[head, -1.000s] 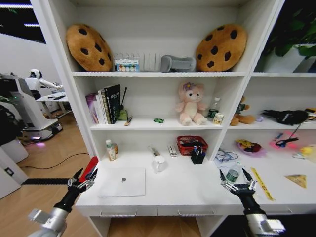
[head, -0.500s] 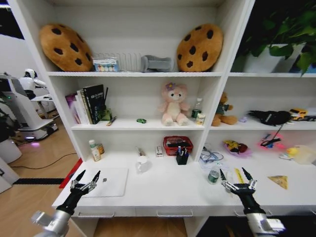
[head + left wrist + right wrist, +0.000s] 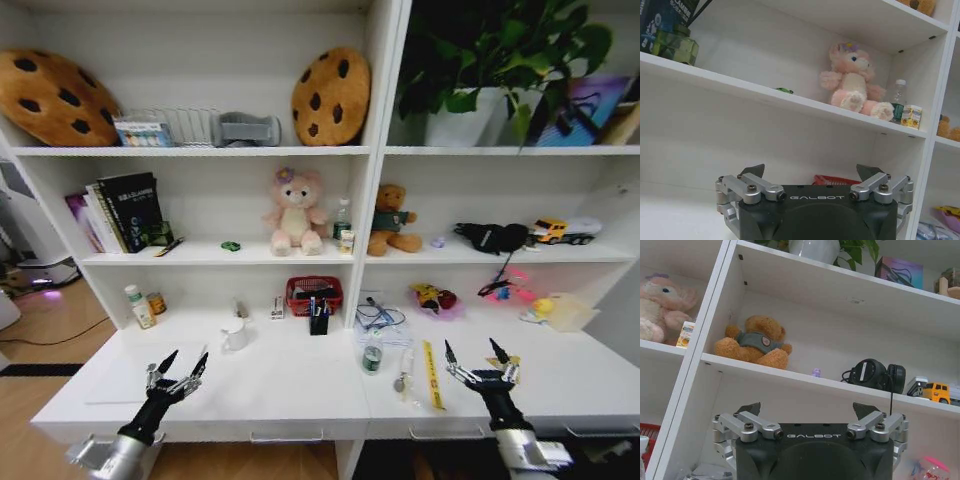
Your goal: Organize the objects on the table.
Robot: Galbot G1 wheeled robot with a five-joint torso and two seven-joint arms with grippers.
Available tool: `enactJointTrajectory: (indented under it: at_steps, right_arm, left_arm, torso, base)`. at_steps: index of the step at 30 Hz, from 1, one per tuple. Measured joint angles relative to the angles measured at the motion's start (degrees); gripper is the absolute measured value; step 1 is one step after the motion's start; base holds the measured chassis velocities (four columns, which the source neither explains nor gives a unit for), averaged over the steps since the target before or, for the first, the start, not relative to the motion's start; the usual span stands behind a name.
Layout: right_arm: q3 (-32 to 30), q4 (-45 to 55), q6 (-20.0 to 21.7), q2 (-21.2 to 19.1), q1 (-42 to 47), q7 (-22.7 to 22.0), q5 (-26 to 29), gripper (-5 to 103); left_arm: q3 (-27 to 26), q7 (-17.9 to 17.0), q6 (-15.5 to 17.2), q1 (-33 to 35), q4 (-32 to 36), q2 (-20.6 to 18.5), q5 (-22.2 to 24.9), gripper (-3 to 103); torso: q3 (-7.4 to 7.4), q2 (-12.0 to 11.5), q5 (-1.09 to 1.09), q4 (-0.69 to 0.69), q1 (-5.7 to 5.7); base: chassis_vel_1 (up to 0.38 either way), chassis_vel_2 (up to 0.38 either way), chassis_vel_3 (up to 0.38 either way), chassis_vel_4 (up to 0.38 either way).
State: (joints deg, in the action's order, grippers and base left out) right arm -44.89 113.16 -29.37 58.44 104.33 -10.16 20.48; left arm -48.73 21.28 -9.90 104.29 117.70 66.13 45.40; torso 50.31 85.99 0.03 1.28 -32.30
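Note:
The white table point(image 3: 300, 392) carries a pale flat laptop point(image 3: 120, 388) at its left end, a black holder of pens point(image 3: 319, 319), a small bottle point(image 3: 372, 356) and a yellow strip point(image 3: 432, 375). A tiny green toy car point(image 3: 231, 245) sits on the shelf above, seen also as the green car point(image 3: 785, 90) in the left wrist view. My left gripper point(image 3: 185, 358) hovers open over the table's front left, by the laptop's right edge. My right gripper point(image 3: 470, 348) hovers open over the front right, just right of the yellow strip. Both hold nothing, as the left point(image 3: 812, 170) and right point(image 3: 807, 407) wrist views confirm.
A white mug point(image 3: 236, 335) and a red basket point(image 3: 313, 293) stand at the back of the table. A pink plush bear point(image 3: 294, 212), a brown bear point(image 3: 391, 230), black headphones point(image 3: 490, 236) and a yellow truck point(image 3: 560, 230) sit on the shelf. Drawer handles point(image 3: 285, 437) line the front.
The whole picture has slid left, so the camera has moved rightward along the shelving. Both grippers keep the same open pose in front of me.

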Motion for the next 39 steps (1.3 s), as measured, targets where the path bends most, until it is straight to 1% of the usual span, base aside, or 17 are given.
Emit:
enactJointTrajectory:
  at_steps: [2, 5, 7, 8, 10, 11, 12, 13, 15, 19, 21, 24, 26, 32, 33, 36, 39]
  right_arm:
    - [0.03, -0.01, -0.01, -0.13, 0.03, 0.02, -0.01, 100]
    - [0.14, -0.01, -0.01, -0.25, 0.04, 0.14, 0.07, 100]
    - [1.69, -0.3, 0.25, -0.8, -0.11, 2.35, 1.72, 100]
    - [1.69, -0.3, 0.25, -0.8, -0.11, 2.35, 1.72, 100]
    - [5.03, -0.17, 1.73, -1.89, -0.6, 6.17, 4.28, 100]
    - [5.03, -0.17, 1.73, -1.89, -0.6, 6.17, 4.28, 100]
    - [7.61, 0.25, 2.93, -3.03, -1.73, 9.18, 5.63, 100]
    - [7.61, 0.25, 2.93, -3.03, -1.73, 9.18, 5.63, 100]
    - [10.27, 0.25, 3.8, -4.56, -4.17, 12.98, 6.6, 100]
    - [11.72, -0.09, 4.91, -5.45, -6.31, 13.51, 6.87, 100]
    - [13.59, -0.65, 6.57, -6.27, -8.7, 12.64, 7.55, 100]
    - [14.94, -1.39, 7.24, -6.66, -10.32, 12.27, 7.9, 100]
    - [17.29, -2.9, 8.11, -6.93, -12.84, 11.64, 8.6, 100]
    - [21.22, -5.91, 9.04, -7.34, -17.56, 11.2, 9.25, 100]
    - [23.01, -7.43, 9.5, -7.83, -19.67, 11.12, 9.8, 100]
    - [25.43, -9.51, 9.72, -8.66, -22.75, 11.11, 10.48, 101]
    - [27.09, -10.18, 10.53, -9.38, -24.67, 10.77, 11.57, 99]
  left_arm:
    - [-0.08, 0.03, -0.08, 0.23, 0.02, 0.1, -0.08, 100]
    - [-0.1, 0.03, -0.1, 0.3, 0.03, 0.19, -0.14, 100]
    - [-0.14, 0.04, -0.16, 0.49, 0.07, 0.55, -0.42, 100]
    - [-0.14, 0.04, -0.16, 0.49, 0.07, 0.55, -0.42, 100]
    - [-0.16, 0.04, -0.26, 0.55, -0.02, 0.72, -0.7, 100]
    - [-0.16, 0.04, -0.26, 0.55, -0.02, 0.72, -0.7, 100]
    - [-0.41, 0.03, -0.28, 0.68, -0.03, 0.84, -0.7, 100]
    - [-0.41, 0.03, -0.28, 0.68, -0.03, 0.84, -0.7, 100]
    - [-1.09, 0.22, -0.31, 0.93, -0.23, 1.09, -0.48, 100]
    - [-1.3, 0.3, -0.35, 0.97, -0.47, 1.24, -0.33, 100]
    - [-1.3, 0.29, -0.36, 0.88, -0.55, 1.38, -0.26, 100]
    - [-1.11, 0.27, -0.36, 0.78, -0.63, 1.4, -0.27, 100]
    - [-0.66, 0.12, -0.36, 0.67, -0.72, 1.44, -0.27, 100]
    - [-0.13, -0.38, -0.31, 0.62, -0.67, 1.48, 0.1, 100]
    - [-0.08, -0.41, -0.29, 0.57, -0.67, 1.46, 0.16, 100]
    - [-0.03, -0.41, -0.27, 0.61, -0.66, 1.26, 0.2, 100]
    - [-0.09, -0.41, -0.26, 0.65, -0.59, 0.96, 0.24, 100]
  torso:
    - [0.0, 0.0, -0.06, -0.05, 0.0]
    - [0.0, 0.0, -0.07, -0.07, 0.0]
    - [0.0, 0.0, -0.03, -0.08, 0.0]
    - [0.0, 0.0, -0.03, -0.08, 0.0]
    - [0.0, 0.0, -0.03, -0.04, 0.0]
    - [0.0, 0.0, -0.03, -0.04, 0.0]
    - [0.0, 0.0, -0.01, -0.05, 0.0]
    - [0.0, 0.0, -0.01, -0.05, 0.0]
    - [0.0, 0.0, -0.02, -0.05, 0.0]
    - [0.0, 0.0, -0.02, -0.07, 0.0]
    - [0.0, 0.0, -0.03, -0.05, 0.0]
    - [0.0, 0.0, -0.03, -0.06, 0.0]
    - [0.0, 0.0, -0.03, -0.05, 0.0]
    - [0.0, 0.0, -0.02, -0.06, 0.0]
    - [0.0, 0.0, -0.03, -0.06, 0.0]
    - [0.0, 0.0, -0.02, -0.06, 0.0]
    - [0.0, 0.0, -0.03, -0.07, 0.0]
  base:
    - [0.061, 0.102, -0.029, -0.057]
    - [0.077, 0.114, -0.051, -0.043]
    - [0.0, 0.0, 0.0, 0.0]
    - [0.0, 0.0, 0.0, 0.0]
    - [0.0, 0.0, 0.0, 0.0]
    - [0.0, 0.0, 0.0, 0.0]
    - [-0.03, -0.072, 0.007, 0.038]
    - [-0.03, -0.072, 0.007, 0.038]
    - [-0.015, -0.036, 0.012, 0.013]
    - [0.0, 0.0, 0.0, 0.0]
    - [0.0, 0.0, 0.0, 0.0]
    - [0.0, 0.0, 0.0, 0.0]
    - [0.0, 0.0, 0.0, 0.0]
    - [0.0, 0.0, 0.0, 0.0]
    - [0.0, 0.0, 0.0, 0.0]
    - [0.0, 0.0, 0.0, 0.0]
    - [0.0, 0.0, 0.0, 0.0]
